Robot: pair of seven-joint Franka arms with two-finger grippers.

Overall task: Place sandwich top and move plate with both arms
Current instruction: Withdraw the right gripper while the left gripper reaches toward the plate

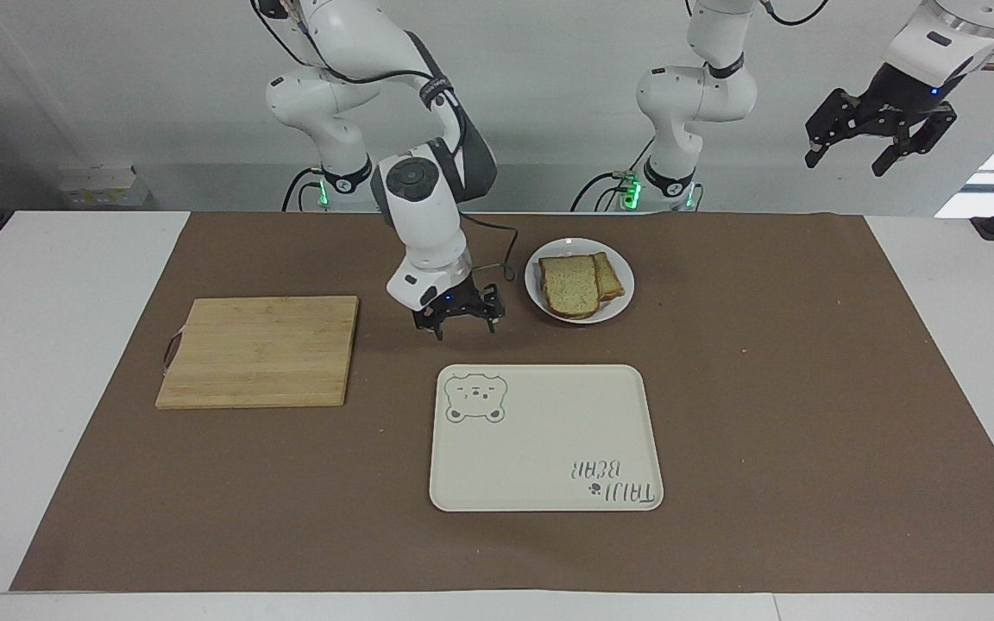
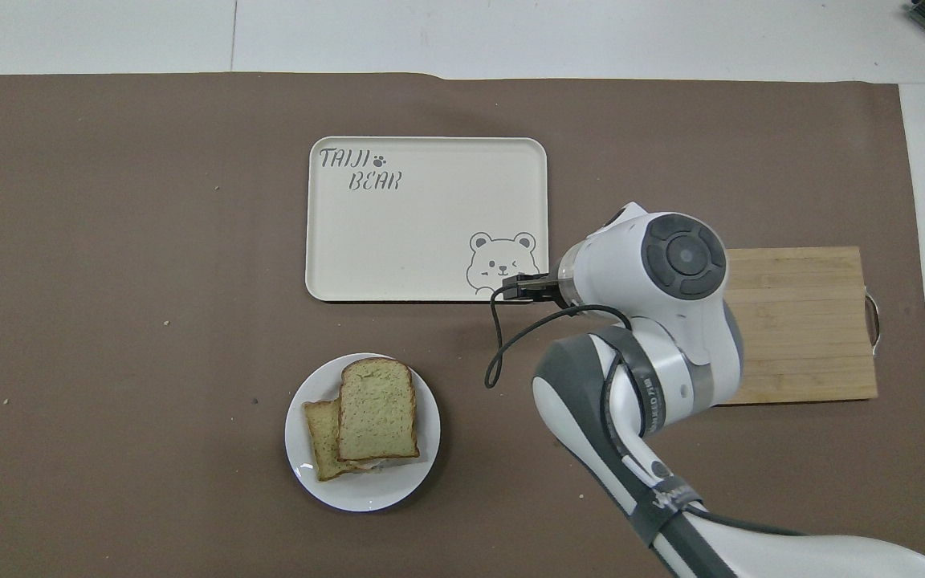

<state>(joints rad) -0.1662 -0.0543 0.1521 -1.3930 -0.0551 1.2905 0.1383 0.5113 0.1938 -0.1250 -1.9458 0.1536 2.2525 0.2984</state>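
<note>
With the sandwich top (image 1: 571,285) already lying on the lower slice on the plate (image 1: 619,303), bring the empty, open right gripper (image 1: 457,318) and the raised, open left gripper (image 1: 881,141) down to the plate's two rims, level and together.

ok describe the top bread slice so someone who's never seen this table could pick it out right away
On the brown mat, find the small round white plate, nearer the robots than the cream bear-print tray. The sandwich top is the upper slice on it: pale, speckled, brown-crusted, overlapping a darker slice beneath.
</note>
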